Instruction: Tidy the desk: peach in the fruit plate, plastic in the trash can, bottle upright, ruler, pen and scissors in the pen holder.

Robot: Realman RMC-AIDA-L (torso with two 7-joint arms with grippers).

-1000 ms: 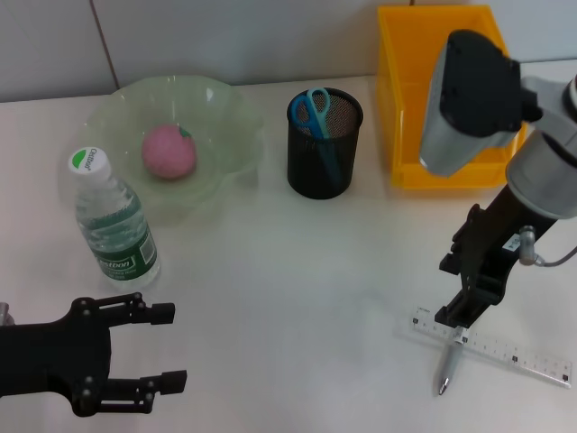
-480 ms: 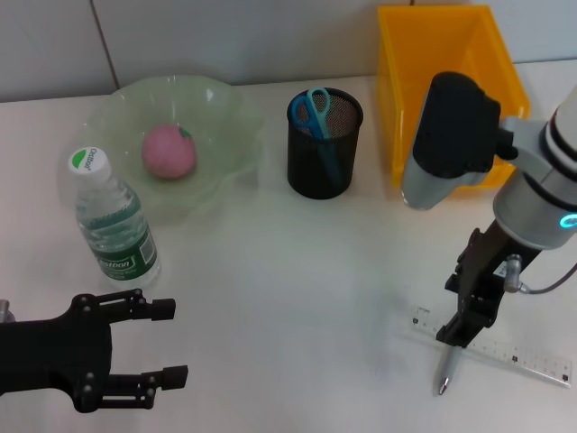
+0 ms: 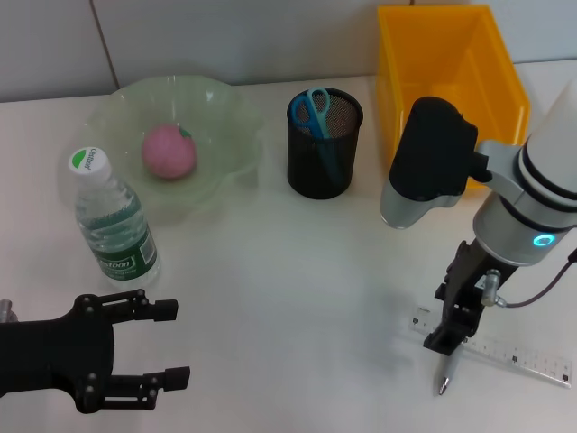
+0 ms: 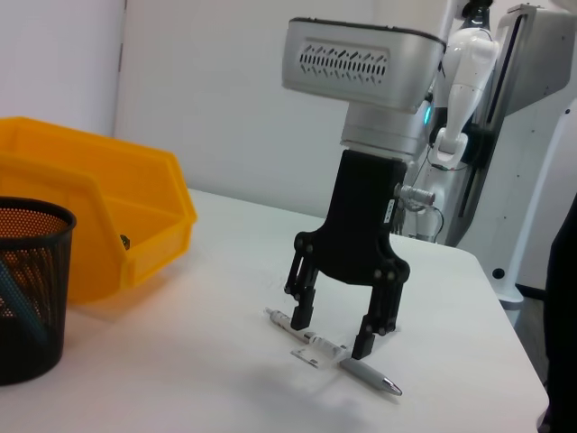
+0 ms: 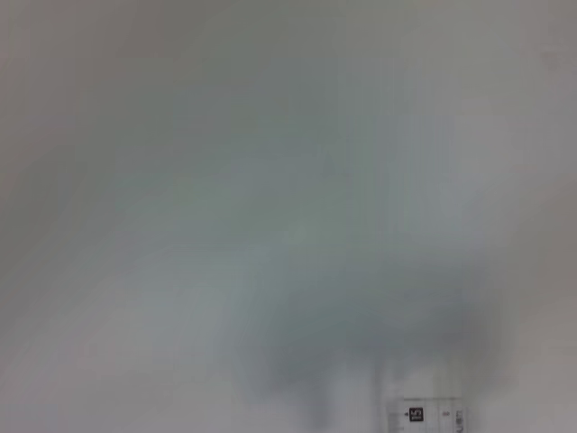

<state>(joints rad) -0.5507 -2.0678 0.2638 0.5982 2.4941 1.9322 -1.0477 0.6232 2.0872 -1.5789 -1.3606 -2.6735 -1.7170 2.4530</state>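
Desk (image 3: 297, 271) is white and carries everything. The yellow trash can (image 3: 446, 54) sits at the far right edge with its open side up, ready for plastic; no plastic piece can be made out in these views. The green fruit plate (image 3: 230, 117) at far left holds the peach (image 3: 169, 151) in its hollow, so that item looks settled. The bottle (image 3: 112, 221) stands upright, cap on top, just in front of the plate, also looks done. The black mesh pen holder (image 3: 323, 158) stands between plate and can, with the blue scissors (image 3: 315, 106) standing in it handles up. Remaining items lie near the right front: the clear ruler (image 3: 518, 356), and the pen (image 3: 445, 372) crossing one end of it, tip toward the robot. The right hand (image 4: 341, 328) is lowered over that crossing point, fingers spread apart on either side of the ruler, holding nothing; judged to be lining up a pinch on the ruler, since it lies on top. The left hand (image 3: 153, 347) hovers open and empty low at the near left, parked clear of the work.
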